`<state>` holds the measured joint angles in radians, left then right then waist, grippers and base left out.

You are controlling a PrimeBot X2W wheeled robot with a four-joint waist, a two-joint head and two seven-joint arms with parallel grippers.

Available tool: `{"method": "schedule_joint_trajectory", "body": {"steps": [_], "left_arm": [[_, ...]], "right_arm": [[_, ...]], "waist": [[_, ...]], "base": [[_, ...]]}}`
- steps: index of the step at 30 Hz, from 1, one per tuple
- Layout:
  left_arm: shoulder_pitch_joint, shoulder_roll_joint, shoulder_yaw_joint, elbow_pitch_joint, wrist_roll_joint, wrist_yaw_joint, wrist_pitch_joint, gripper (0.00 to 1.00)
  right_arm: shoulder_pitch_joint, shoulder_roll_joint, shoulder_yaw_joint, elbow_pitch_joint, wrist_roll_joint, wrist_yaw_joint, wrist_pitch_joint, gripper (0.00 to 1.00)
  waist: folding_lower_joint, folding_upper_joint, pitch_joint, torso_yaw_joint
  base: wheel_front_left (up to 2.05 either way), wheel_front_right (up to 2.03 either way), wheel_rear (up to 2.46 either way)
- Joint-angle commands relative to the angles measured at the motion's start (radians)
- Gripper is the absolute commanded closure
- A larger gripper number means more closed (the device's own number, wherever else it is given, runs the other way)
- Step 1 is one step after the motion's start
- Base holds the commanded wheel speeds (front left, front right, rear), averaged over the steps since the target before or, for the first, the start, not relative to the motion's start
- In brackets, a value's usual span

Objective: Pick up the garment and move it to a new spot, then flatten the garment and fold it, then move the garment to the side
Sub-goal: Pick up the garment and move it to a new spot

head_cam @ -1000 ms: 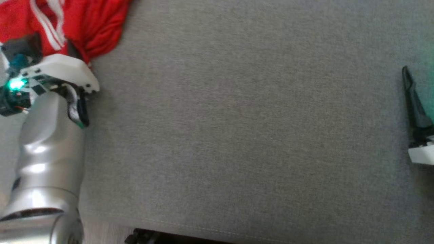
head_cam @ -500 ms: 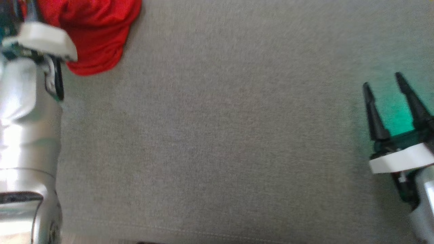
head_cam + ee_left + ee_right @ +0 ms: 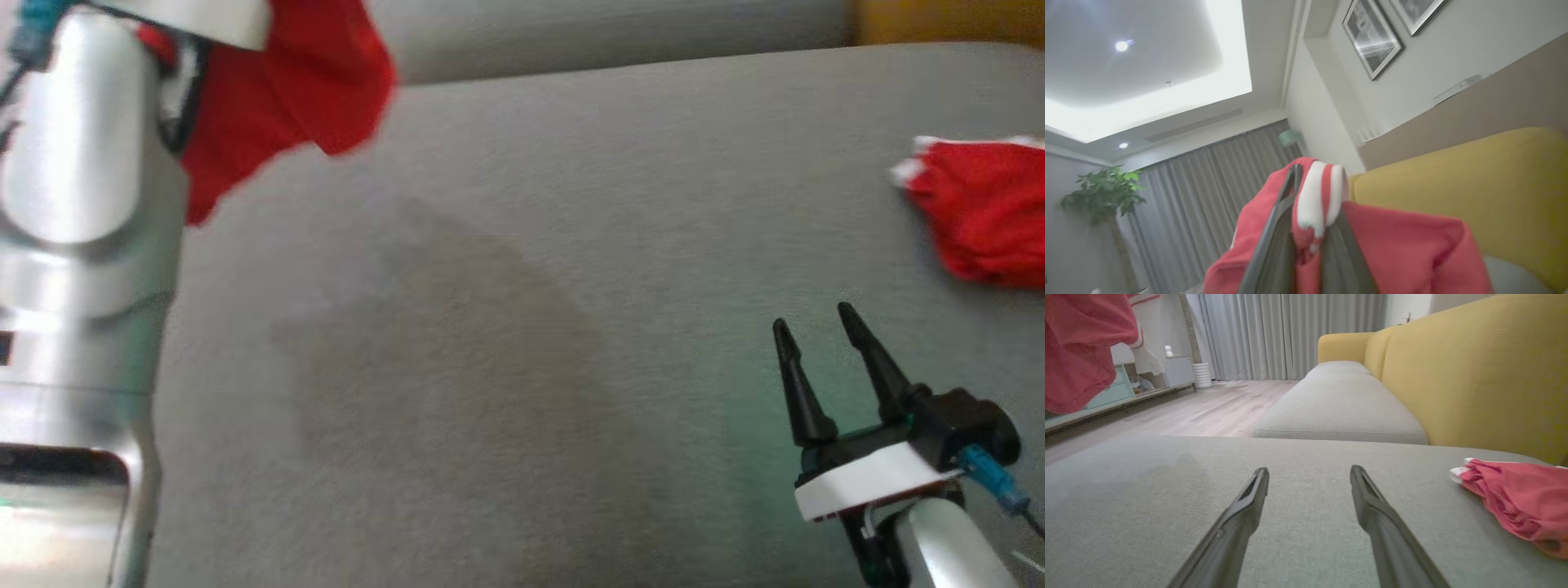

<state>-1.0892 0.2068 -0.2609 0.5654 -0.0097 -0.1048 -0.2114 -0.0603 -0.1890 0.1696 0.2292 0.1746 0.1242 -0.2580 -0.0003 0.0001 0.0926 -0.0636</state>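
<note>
red garment (image 3: 310, 90) up off the grey sofa cushion (image 3: 522, 367), pinched at a white-striped edge (image 3: 1314, 196) by left jaws closed tight. soft, light, limp; likely to bunch and swing, so best gripped at a hem or corner. right jaws wide apart, empty, low over the cushion. second red cloth (image 3: 980, 212) lying on the cushion beyond them.

grey fabric seat cushion (image 3: 522, 343) spans the field. upper left: red mesh garment with white stripes (image 3: 310, 90) hangs above the cushion, clear of its surface, pinched in the left gripper (image 3: 1310, 192) (cloth lies between and over the fingers). lower right: right gripper (image 3: 824, 327) over the cushion, jaws apart. to its right and further back, bunched red cloth (image 3: 980, 212) lies on the cushion, before the yellow upholstered backrest (image 3: 1474, 375).
</note>
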Motion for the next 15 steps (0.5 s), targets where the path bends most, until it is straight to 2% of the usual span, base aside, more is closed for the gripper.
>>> {"method": "schedule_joint_trajectory", "body": {"steps": [1, 8, 12, 15], "left_arm": [[-0.052, 0.025, 0.013, -0.049, -0.005, -0.003, 0.007, 1.00], [0.010, -0.021, -0.050, -0.096, -0.024, -0.011, 0.035, 1.00], [0.096, -0.068, -0.075, -0.075, -0.059, -0.012, 0.018, 1.00], [0.184, -0.083, -0.101, -0.021, -0.077, -0.015, -0.012, 1.00]], "right_arm": [[-0.019, 0.003, 0.022, -0.030, -0.006, 0.007, -0.004, 0.00], [-0.021, 0.039, 0.028, -0.036, -0.008, 0.007, -0.004, 0.00], [-0.025, 0.049, 0.031, -0.040, -0.002, 0.007, -0.004, 0.00], [-0.035, 0.054, 0.034, -0.039, 0.003, 0.007, -0.004, 0.00]], "waist": [[0.0003, -0.0001, -0.093, -0.133], [0.0003, -0.0001, -0.089, -0.244], [0.0003, -0.0001, -0.046, -0.258], [0.0003, -0.0001, -0.016, -0.259]], "base": [[0.00, 0.00, 0.00], [0.00, 0.00, 0.00], [0.00, 0.00, 0.00], [0.00, 0.00, 0.00]]}}
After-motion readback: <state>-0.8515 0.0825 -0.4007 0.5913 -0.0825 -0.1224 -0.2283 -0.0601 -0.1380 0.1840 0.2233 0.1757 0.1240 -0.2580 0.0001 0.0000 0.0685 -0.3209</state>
